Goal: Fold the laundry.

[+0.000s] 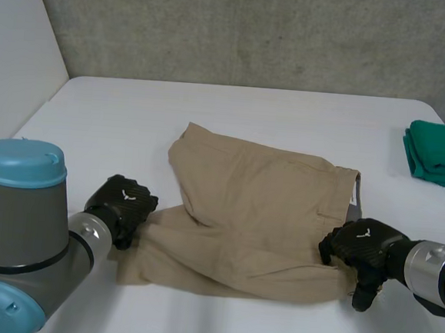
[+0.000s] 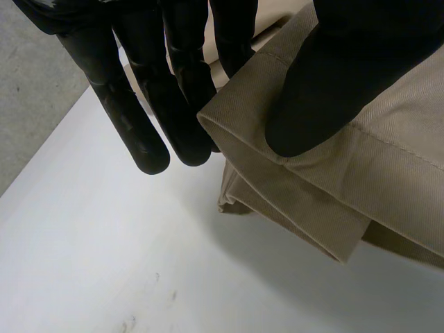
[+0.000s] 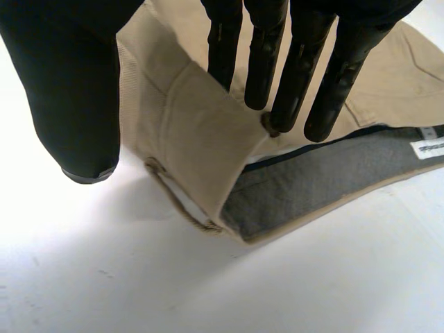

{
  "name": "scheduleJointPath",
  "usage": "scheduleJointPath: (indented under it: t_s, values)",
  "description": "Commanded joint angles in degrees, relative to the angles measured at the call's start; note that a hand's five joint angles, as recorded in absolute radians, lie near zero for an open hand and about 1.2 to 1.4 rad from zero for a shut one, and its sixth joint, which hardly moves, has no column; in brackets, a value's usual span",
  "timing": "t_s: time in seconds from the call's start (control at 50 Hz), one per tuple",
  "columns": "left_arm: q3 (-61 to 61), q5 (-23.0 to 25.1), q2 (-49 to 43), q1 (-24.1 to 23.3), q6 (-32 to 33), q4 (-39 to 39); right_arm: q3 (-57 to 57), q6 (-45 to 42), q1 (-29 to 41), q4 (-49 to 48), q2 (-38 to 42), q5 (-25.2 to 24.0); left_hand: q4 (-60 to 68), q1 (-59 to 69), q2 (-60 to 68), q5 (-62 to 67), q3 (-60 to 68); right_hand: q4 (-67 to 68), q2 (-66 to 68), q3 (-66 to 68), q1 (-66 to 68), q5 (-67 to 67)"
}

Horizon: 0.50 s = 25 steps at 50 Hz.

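Tan shorts [image 1: 257, 215] lie spread out on the white table [image 1: 134, 113], leg hems toward my left and waistband toward my right. My left hand [image 1: 121, 203] is at the left hem. In the left wrist view its thumb [image 2: 326, 90] presses the doubled hem [image 2: 305, 180] against the fingers [image 2: 132, 104] behind it, and the hem is lifted off the table. My right hand [image 1: 366, 251] rests at the near waistband corner. In the right wrist view its fingers [image 3: 277, 69] are straight over the waistband [image 3: 201, 146], the thumb [image 3: 69, 90] stands apart beside the cloth, and the grey lining [image 3: 312, 187] shows.
A folded green garment [image 1: 439, 153] sits at the table's right edge. A grey wall [image 1: 256, 30] runs behind the table, and bare tabletop surrounds the shorts.
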Motion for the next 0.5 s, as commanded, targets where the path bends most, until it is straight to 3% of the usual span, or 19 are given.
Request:
scheduleJointPath:
  t_s: [0.02,0.04,0.08,0.2,0.38,0.5]
  values:
    - [-0.41,0.18,-0.18,-0.35,-0.07,0.0,1.65,0.68,0.31,-1.66,-0.18,-0.59,-3.28,1.48,-3.17,-1.61,-2.84,41.52,41.32,41.32,45.4,41.48]
    - [-0.59,0.18,-0.18,-0.61,-0.07,0.0,1.65,0.77,0.32,-2.37,-0.09,-0.77,-12.52,-7.76,-12.41,-10.84,-12.07,48.71,48.51,48.51,52.59,48.68]
    - [-1.46,-0.08,0.6,-1.05,-0.16,-0.17,2.26,1.21,0.32,-5.6,0.08,-0.68,-38.2,-33.44,-38.09,-36.52,-37.75,48.78,48.59,48.58,52.67,48.75]
    - [-4.72,-0.08,4.91,-1.49,-2.17,-0.96,2.79,3.49,0.23,-11.25,1.4,-0.16,-47.75,-42.99,-47.64,-46.07,-47.3,48.78,48.59,48.58,52.67,48.75]
    - [-7.71,-0.17,6.24,-3.6,-8.15,-3.34,2.35,4.9,0.05,-11.78,2.02,0.02,-48.78,-44.02,-48.67,-47.11,-48.33,48.78,48.59,48.58,52.67,48.75]
    - [-7.62,-0.08,4.74,-3.78,-8.42,-3.51,2.96,4.9,-0.12,-13.35,2.11,0.63,-40.21,-35.45,-40.1,-38.54,-39.77,48.78,48.59,48.58,52.67,48.75]
